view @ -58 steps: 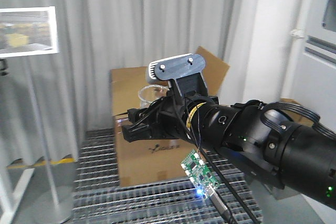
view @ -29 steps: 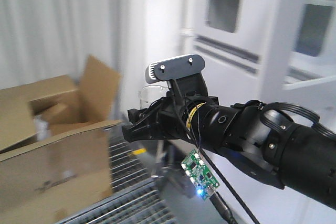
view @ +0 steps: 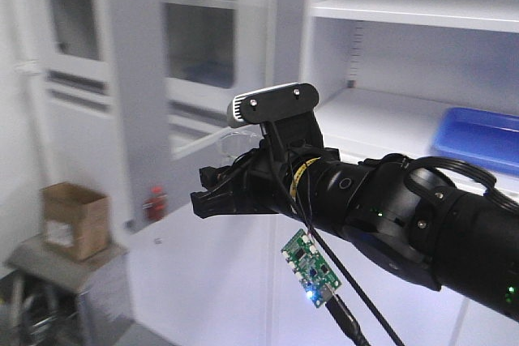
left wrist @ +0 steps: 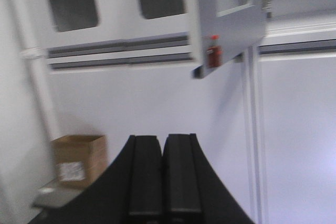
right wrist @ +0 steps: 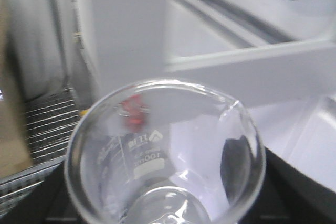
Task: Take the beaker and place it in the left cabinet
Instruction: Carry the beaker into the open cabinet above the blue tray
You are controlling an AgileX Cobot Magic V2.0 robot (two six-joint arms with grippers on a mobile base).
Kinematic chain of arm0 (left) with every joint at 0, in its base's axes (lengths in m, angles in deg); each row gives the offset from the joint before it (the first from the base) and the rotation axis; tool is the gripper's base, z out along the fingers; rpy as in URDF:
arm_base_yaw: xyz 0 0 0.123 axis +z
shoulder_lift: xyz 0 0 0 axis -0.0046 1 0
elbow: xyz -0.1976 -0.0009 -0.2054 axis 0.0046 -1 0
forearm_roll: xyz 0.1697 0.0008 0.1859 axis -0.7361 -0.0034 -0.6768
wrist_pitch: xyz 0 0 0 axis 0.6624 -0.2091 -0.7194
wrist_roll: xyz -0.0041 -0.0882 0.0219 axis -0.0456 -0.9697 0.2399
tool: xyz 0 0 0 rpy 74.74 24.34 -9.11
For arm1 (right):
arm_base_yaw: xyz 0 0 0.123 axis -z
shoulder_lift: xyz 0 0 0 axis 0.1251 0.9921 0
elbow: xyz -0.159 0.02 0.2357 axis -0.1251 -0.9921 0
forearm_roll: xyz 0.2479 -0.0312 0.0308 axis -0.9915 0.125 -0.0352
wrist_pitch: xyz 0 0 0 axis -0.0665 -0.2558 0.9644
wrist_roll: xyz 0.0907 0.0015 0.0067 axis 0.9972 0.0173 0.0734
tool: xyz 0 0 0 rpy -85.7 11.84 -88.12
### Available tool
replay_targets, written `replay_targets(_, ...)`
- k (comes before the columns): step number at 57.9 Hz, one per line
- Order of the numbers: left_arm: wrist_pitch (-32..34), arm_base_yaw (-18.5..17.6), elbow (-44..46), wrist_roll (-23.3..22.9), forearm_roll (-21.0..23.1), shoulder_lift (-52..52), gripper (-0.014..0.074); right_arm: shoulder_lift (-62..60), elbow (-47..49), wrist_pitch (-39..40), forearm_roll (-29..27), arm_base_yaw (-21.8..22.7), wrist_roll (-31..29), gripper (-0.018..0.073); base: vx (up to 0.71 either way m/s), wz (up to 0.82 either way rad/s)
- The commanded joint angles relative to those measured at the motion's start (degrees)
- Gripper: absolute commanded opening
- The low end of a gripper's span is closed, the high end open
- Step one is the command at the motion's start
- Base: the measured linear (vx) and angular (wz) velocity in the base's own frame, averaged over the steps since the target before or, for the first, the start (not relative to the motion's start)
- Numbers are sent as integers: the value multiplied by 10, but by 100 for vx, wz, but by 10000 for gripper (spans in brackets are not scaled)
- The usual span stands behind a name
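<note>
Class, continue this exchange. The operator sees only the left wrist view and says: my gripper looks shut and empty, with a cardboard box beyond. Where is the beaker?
Observer: The right gripper has the beaker. Its wrist camera looks down into the open mouth, and nothing shows inside.
Operator: Is there an open shelf near it?
Observer: Yes. In the front view the cabinet has open shelves to the right of the beaker, and a blue tray lies on the lower one.

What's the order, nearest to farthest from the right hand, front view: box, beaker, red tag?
1. Beaker, held in the right hand.
2. Red tag, left, at the door's lower edge.
3. Box, far left, low down.
</note>
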Motion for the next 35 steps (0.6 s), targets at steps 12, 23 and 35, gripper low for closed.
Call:
replay_targets(12, 43, 0, -9, -2, 2, -11, 1, -26, 19, 39, 8, 2, 0, -4, 20, -69)
replay_targets(23, 43, 0, -9, -2, 2, -11, 1, -26, 19, 39, 8, 2, 0, -4, 21, -51)
replay_targets(35, 43, 0, -9, -2, 2, -11, 1, -26, 19, 39, 8, 2, 0, -4, 22, -44)
